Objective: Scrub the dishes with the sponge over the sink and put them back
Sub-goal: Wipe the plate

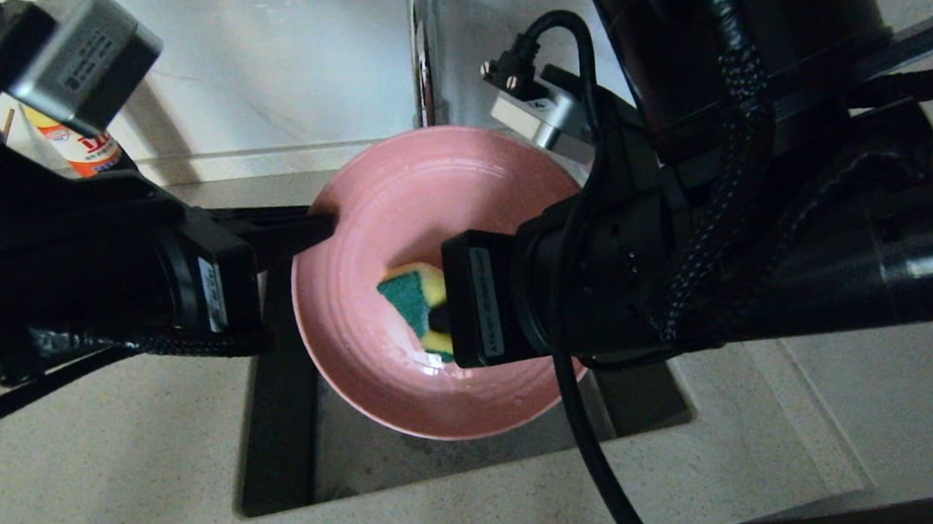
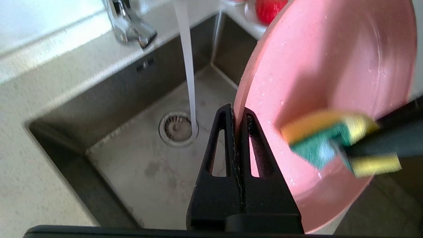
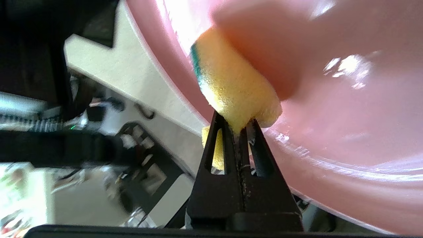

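Scrubbing the pink plate over the sink

Left of centre in the head view my left end effector (image 2: 236, 115) was clamped tight on the rim of the tilted pink plate (image 1: 404, 207) above the sink (image 2: 142, 172), water running from the faucet (image 2: 130, 24); my right end effector (image 3: 235, 127) pinched the sponge (image 1: 418, 296) against the plate's inner face.

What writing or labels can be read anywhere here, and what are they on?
Orange bottle behind the left arm: red letters, partly hidden, not readable.
Grey camera box on the left arm: printed lines, too small.
White sticker on the right arm's wrist: too small.
White sticker on the left arm's wrist: too small.
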Controlling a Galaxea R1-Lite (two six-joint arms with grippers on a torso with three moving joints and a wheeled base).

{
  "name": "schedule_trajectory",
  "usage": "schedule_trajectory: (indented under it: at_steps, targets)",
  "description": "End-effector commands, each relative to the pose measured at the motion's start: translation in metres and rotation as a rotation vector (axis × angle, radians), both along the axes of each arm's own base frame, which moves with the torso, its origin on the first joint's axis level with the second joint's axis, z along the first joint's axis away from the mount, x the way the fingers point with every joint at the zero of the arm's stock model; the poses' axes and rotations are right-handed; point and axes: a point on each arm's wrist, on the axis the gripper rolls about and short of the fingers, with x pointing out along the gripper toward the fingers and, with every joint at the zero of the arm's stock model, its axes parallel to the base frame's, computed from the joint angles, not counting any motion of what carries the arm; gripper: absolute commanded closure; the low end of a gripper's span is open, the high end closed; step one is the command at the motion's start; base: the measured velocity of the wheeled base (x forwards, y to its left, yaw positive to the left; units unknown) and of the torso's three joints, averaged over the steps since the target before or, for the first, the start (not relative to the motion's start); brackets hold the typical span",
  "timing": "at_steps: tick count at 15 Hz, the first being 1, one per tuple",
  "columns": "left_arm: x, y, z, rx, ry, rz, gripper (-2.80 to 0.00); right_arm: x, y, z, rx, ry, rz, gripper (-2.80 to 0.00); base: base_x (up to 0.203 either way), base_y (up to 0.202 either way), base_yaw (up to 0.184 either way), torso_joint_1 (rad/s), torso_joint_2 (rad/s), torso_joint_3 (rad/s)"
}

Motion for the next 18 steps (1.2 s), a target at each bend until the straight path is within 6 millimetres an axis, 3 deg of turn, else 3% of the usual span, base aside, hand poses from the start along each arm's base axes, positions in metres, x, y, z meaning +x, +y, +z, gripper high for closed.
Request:
schedule_trajectory:
  at_steps: [1,6,11,15,18]
  targets:
    - [0.000,0.000,-0.006,0.015,0.014,-0.001,0.00,0.003,0.001,0.000,0.000,-0.015,-0.025,0.00,0.000,0.000,0.000,0.000,0.00,0.000]
    - [-0.002,-0.001,-0.011,0.025,0.023,-0.013,0.00,0.004,-0.013,0.013,0.008,-0.100,-0.085,0.00,0.000,0.000,0.000,0.000,0.00,0.000]
    - [-0.005,0.002,-0.002,-0.005,0.000,-0.007,0.00,0.004,-0.037,0.023,-0.009,-0.110,-0.128,0.00,0.000,0.000,0.000,0.000,0.00,0.000]
    - [-0.004,0.001,0.011,-0.039,-0.027,-0.001,0.00,-0.004,-0.046,0.018,-0.068,-0.057,-0.122,0.00,0.000,0.000,0.000,0.000,0.00,0.000]
    - [-0.003,0.000,0.015,-0.050,-0.035,0.000,0.00,-0.009,-0.036,0.006,-0.111,-0.015,-0.087,0.00,0.000,0.000,0.000,0.000,0.00,0.000]
